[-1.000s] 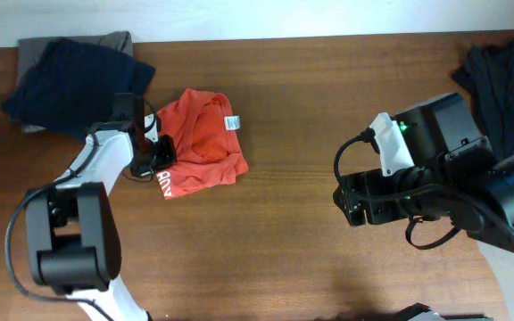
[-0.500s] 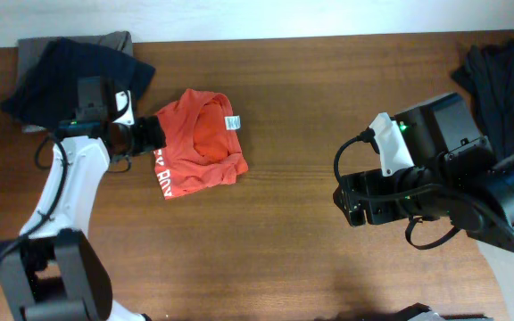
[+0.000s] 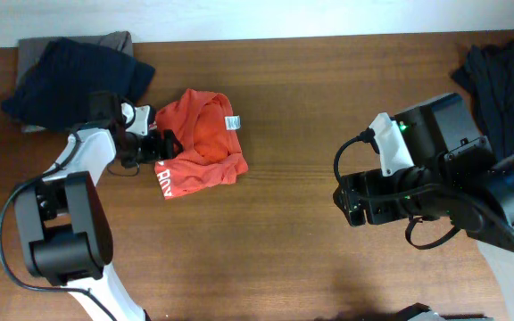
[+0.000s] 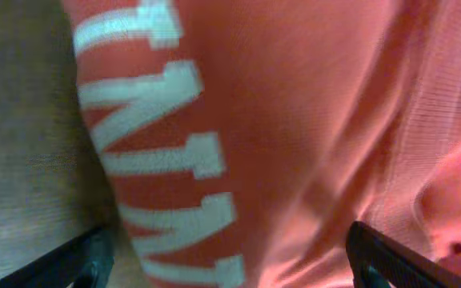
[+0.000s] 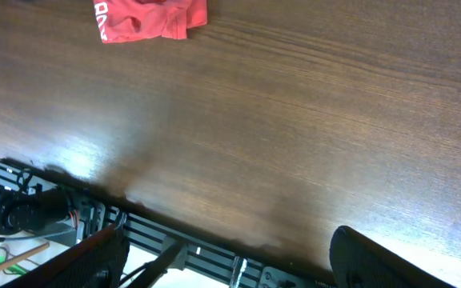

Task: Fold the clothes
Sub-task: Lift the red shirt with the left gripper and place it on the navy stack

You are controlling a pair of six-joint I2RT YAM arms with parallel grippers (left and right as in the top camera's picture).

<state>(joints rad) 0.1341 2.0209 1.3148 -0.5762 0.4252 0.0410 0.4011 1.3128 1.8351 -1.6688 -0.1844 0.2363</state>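
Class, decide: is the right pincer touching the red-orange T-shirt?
Apart. The right wrist view shows the T-shirt far across bare table from the right pincer.

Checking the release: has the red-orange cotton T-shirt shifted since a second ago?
No. The red-orange cotton T-shirt keeps its place beside the navy folded cloth pile.

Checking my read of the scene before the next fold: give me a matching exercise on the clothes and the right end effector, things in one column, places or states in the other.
Things:
1. red-orange T-shirt
2. navy clothes pile
3. black garment
4. right end effector

Places or states:
A. at the right edge of the table, toward the back
B. back left corner
C. open, over wood with no cloth beneath
D. bunched up, with the left end effector at its lettered edge

Pairs: 1-D, 2-B, 3-A, 4-C
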